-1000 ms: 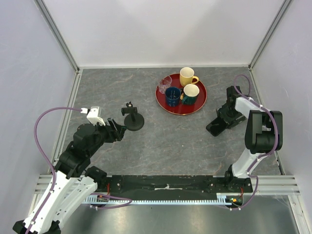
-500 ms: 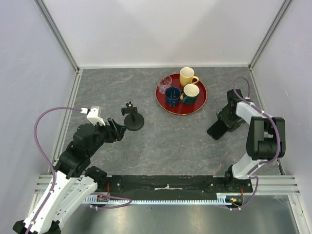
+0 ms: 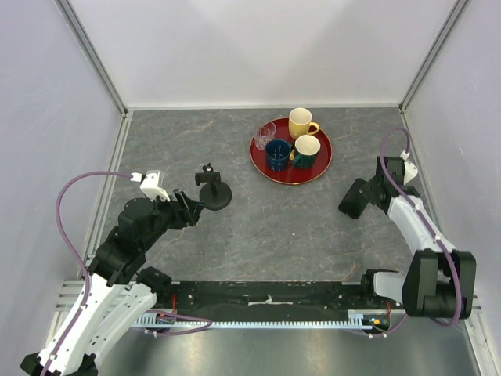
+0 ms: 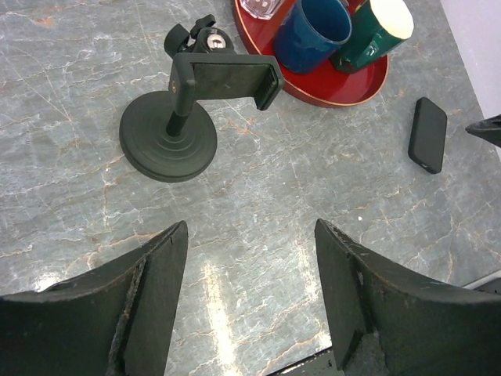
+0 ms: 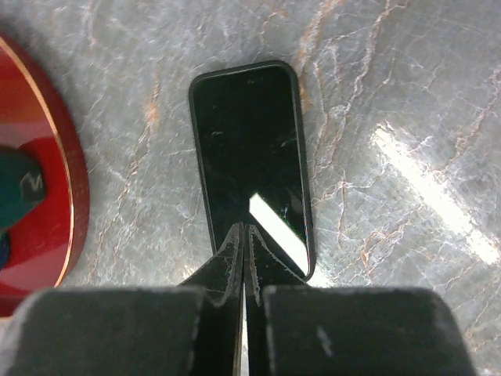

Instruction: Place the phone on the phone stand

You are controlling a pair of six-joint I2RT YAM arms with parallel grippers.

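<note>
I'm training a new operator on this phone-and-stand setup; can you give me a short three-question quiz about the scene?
1. True or false: the thin flat black rectangular phone already rests in the small black disc-based phone stand.
2. Pick one: the fingers of the right hand are A) spread wide, B) shut together, C) clamped on the stand.
3. Fill in: the round glossy tray near the phone is coloured ____.
Key: 1 false, it lies flat on the grey marbled table; 2 B; 3 red.
</note>
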